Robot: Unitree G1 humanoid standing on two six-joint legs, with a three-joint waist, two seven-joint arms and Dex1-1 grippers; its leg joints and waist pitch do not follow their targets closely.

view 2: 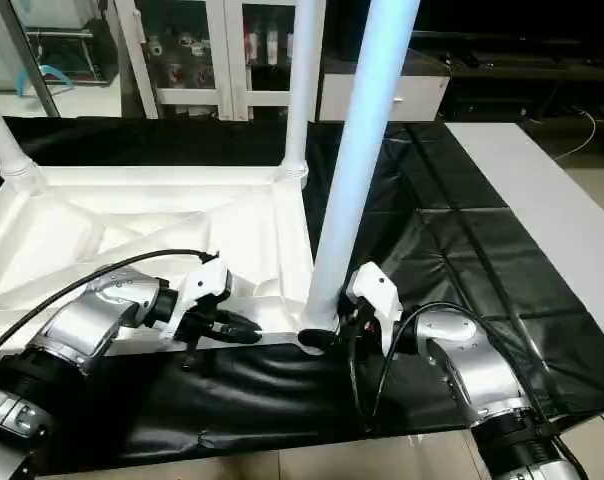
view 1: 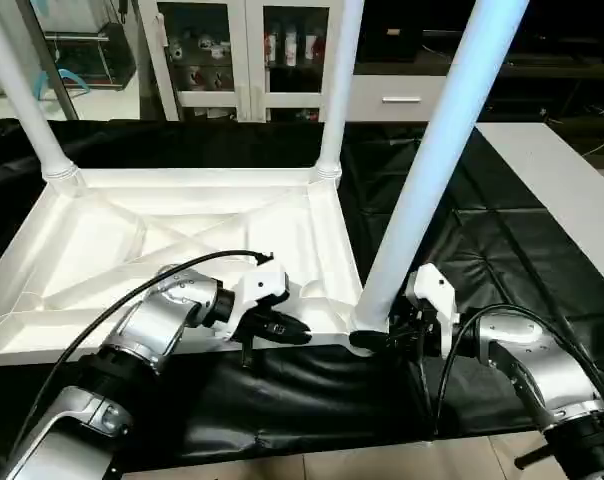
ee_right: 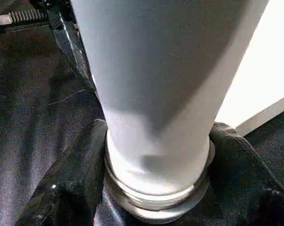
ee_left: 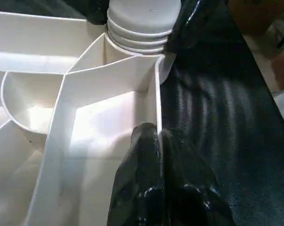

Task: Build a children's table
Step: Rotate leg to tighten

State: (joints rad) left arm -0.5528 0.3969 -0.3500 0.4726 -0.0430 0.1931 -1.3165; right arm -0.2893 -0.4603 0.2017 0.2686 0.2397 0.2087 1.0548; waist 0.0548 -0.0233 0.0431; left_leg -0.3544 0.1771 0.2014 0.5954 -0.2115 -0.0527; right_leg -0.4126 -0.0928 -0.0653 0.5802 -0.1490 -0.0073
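The children's table lies upside down on black cloth, and its white ribbed top faces up. Three white legs stand in corner sockets: one far left, one at the back, and a near right one. My left gripper is shut on the top's front rim, and the thin wall sits between its black fingers. At the base of the near right leg, my right gripper is closed around it. Its fingers press both sides of the leg just above the socket ring.
Black cloth covers the work surface. A white slab lies along the right side. A white glass-door cabinet stands behind, with a drawer unit beside it. Black cables loop over both forearms.
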